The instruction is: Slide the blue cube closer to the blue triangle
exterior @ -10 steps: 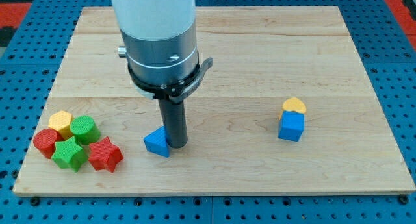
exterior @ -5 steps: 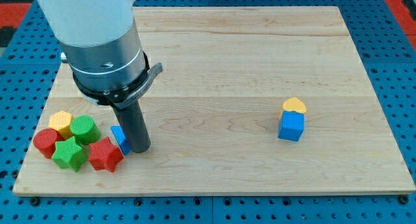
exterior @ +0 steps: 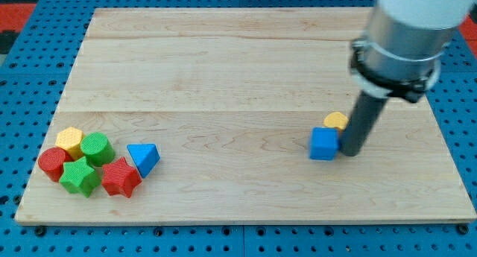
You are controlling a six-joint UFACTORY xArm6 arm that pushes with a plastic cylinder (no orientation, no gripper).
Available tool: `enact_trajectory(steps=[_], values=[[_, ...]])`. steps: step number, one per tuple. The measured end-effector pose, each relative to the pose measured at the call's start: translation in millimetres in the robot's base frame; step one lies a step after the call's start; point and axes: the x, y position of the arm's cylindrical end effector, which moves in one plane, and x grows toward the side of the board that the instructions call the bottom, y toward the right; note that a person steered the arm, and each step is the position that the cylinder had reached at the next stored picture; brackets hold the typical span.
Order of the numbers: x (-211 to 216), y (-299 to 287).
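- Lower left: blue triangle (exterior: pixel 143 157) touches the red star (exterior: pixel 120 177) on the worktop (exterior: pixel 238 71).
- Right of centre: blue cube (exterior: pixel 324 144), yellow block (exterior: pixel 336 121) behind it.
- My tip (exterior: pixel 349 153) touches the cube's right side; the end effector is a dark rod.

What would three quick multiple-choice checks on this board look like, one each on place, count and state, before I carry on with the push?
1. Where is my tip relative to the blue cube?
A. at its right side in the view
B. at its left side
C. far off near the view's top

2. How many red blocks are on the board?
A. one
B. two
C. three

3. The blue cube and the blue triangle are:
A. touching
B. stacked
C. far apart

Answers: 1 A, the rod's end stands at the cube's right face. 2 B, a red cylinder and a red star. 3 C, bare wood lies between them.
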Motion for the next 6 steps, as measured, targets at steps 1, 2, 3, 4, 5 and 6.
enact_trajectory(steps=[1, 2, 3, 4, 5, 6], values=[[-1, -55], [-23, -107], [-50, -72], [-46, -107], [-15, -145], [-12, -190]])
